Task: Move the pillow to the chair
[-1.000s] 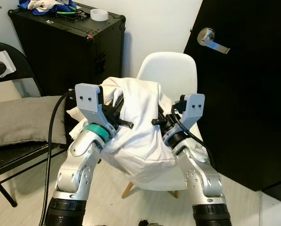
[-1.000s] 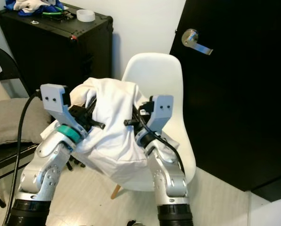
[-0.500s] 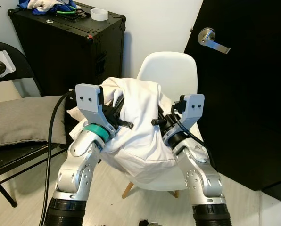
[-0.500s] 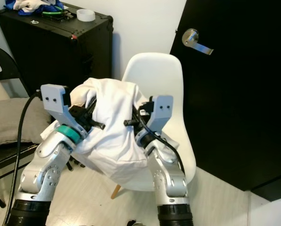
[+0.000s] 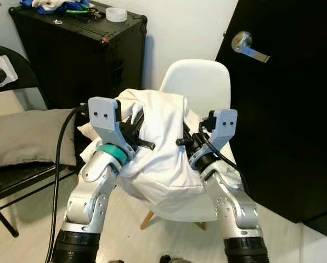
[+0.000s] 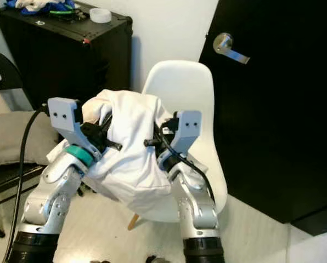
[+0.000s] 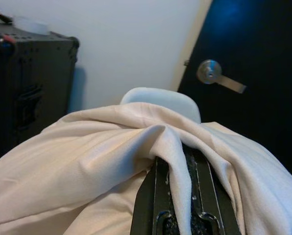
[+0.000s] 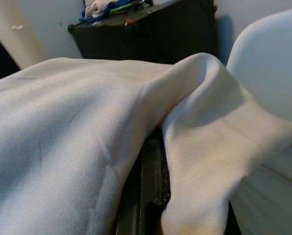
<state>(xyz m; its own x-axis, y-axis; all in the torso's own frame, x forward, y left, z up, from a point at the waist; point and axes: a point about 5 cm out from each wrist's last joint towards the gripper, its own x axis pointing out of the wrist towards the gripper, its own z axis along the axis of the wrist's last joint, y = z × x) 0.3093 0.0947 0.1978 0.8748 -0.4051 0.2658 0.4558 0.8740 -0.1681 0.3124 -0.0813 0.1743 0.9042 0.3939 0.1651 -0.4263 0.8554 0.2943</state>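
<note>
A soft white pillow hangs between my two arms, just above the seat of a white shell chair. My left gripper is shut on the pillow's upper left fold. My right gripper is shut on the fabric at the right side. In the left wrist view the black fingers pinch a ridge of cloth, with the chair's backrest beyond. The right wrist view has cloth draped over that gripper's fingers.
A black case with a tape roll and clothes on top stands against the wall at the back left. A grey cushion lies on a black folding chair at the left. A black door with a lever handle is right of the white chair.
The camera view has shifted slightly. The arms and the pillow keep the same pose over the chair.
</note>
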